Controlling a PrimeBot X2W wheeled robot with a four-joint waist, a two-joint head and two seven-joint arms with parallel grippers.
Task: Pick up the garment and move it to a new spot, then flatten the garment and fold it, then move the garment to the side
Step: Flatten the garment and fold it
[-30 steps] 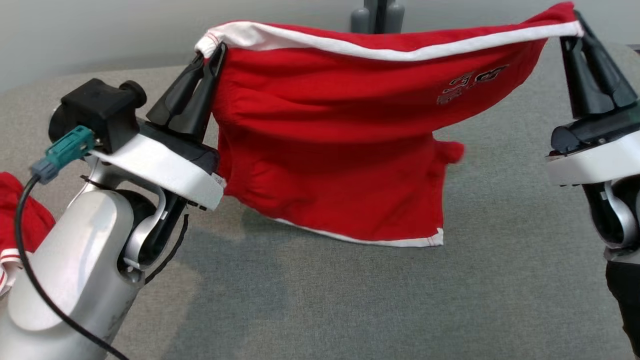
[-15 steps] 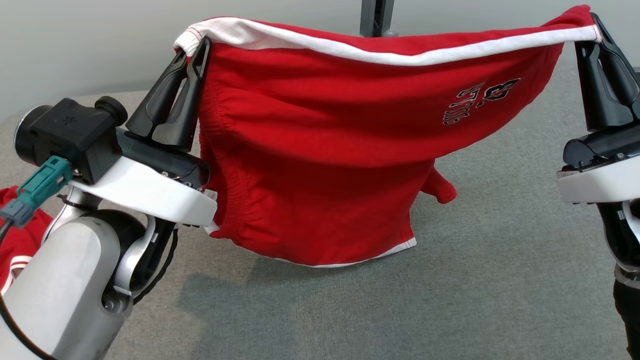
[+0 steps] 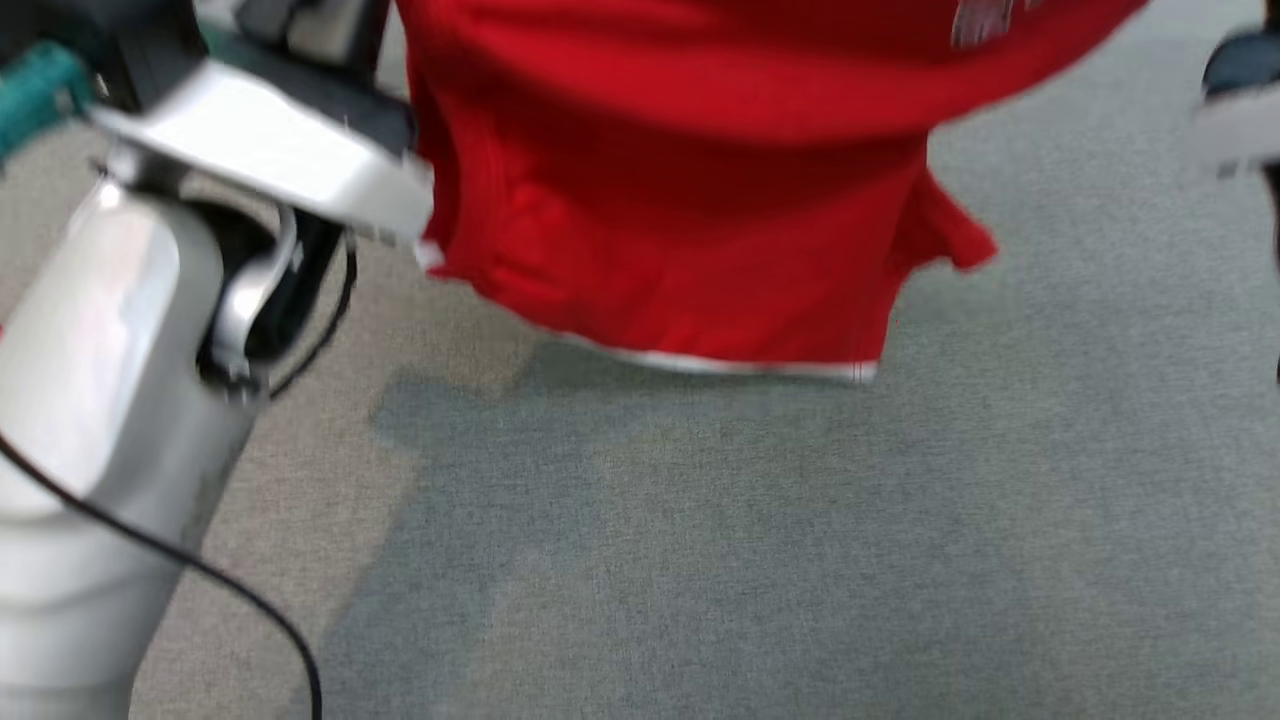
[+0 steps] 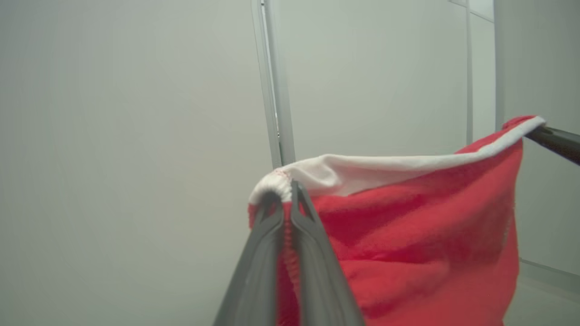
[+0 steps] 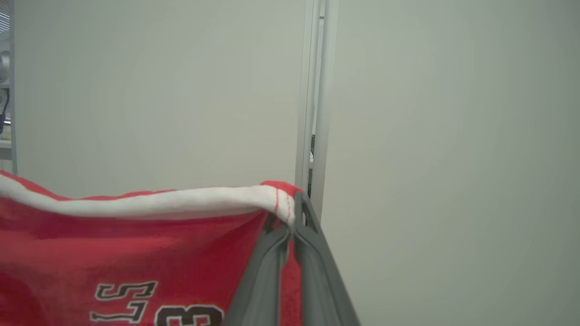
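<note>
Head camera has swung since half a second ago: the whole frame is shifted and blurred, so the garment [image 3: 680,180] now runs off the top edge and its white hem [image 3: 720,365] sits higher in frame; no real move of the cloth can be read from that. Garment is red and hangs in the air above the grey surface [image 3: 800,560], hem clear of it, shadow directly beneath. Head view gives what the wrist views lack: the garment's lower half, a loose flap [image 3: 950,230] at its right side, the surface below, and the pale left forearm [image 3: 90,400] just left of the garment with a black cable [image 3: 200,580] trailing down. Left wrist view: left tool [image 4: 286,199] pinched tight on the garment's left top corner, white waistband [image 4: 385,165] bunched over the fingertips and stretching to the far corner. Right wrist view: right tool [image 5: 297,213] pinched tight on the opposite top corner, red stitching at the band end. Black-outlined lettering [image 5: 136,303] sits below the band, sharp here but a mere smear in the head view. Both wrist views show a pale wall and a grey upright post [image 4: 276,90] behind the garment.
</note>
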